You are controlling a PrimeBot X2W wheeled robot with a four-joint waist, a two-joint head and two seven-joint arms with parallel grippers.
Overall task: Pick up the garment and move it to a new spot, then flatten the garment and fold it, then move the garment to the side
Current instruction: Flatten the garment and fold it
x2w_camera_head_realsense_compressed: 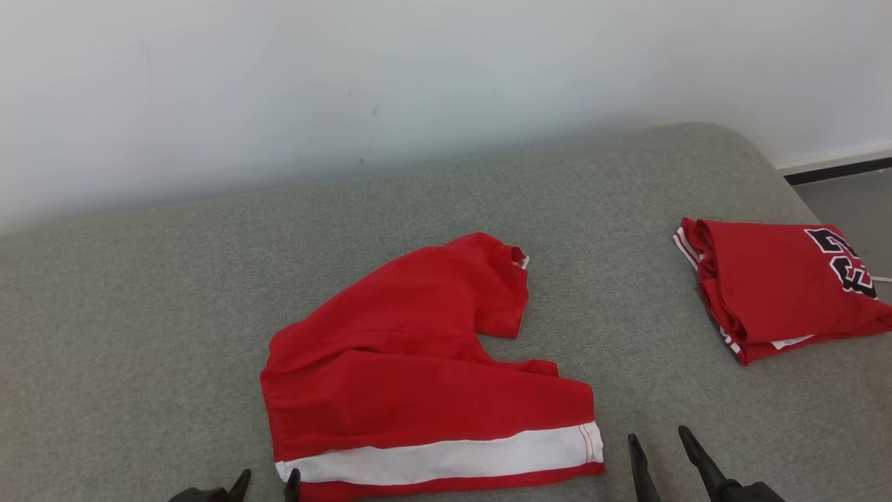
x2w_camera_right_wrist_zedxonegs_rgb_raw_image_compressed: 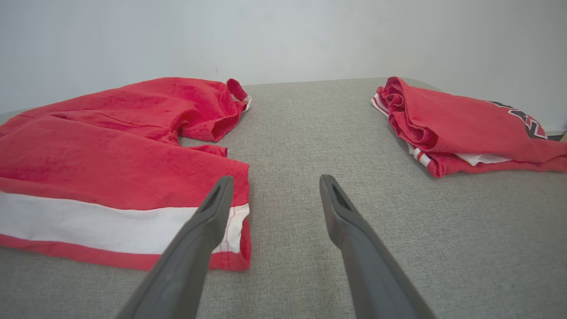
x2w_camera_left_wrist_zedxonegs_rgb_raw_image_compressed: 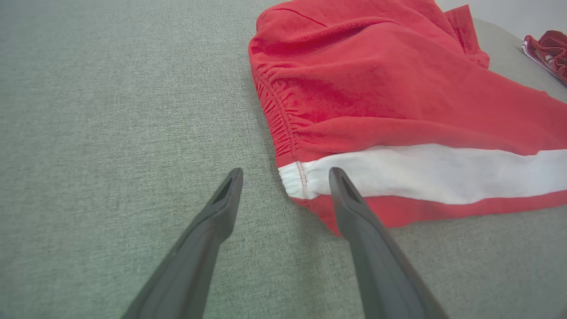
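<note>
Shorts of red cloth with a broad white stripe and a gathered elastic waistband, the garment, lie loosely spread near the front middle of a grey fabric-covered bed. They are not flat: one leg is bent away toward the plain white wall with its hem curled up, and the other leg runs along the front edge with the white stripe showing.

The left gripper sits low at the waistband end of the stripe, its two dark fingers spread apart and holding nothing. In the left wrist view one finger crosses in front of the stripe's corner; whether it touches the cloth I cannot tell. The right gripper is just beside the hem end of the same stripe, fingers likewise parted and empty. In the right wrist view its left finger overlaps the hem corner while the other stands over bare grey fabric.

Well apart to the right, near the bed's rounded corner, lies a second red garment folded into a neat stack, with white trim at its edges and dark lettering on top. Open grey fabric lies between it and the shorts. Beyond that corner are a strip of pale floor and a dark skirting line.
</note>
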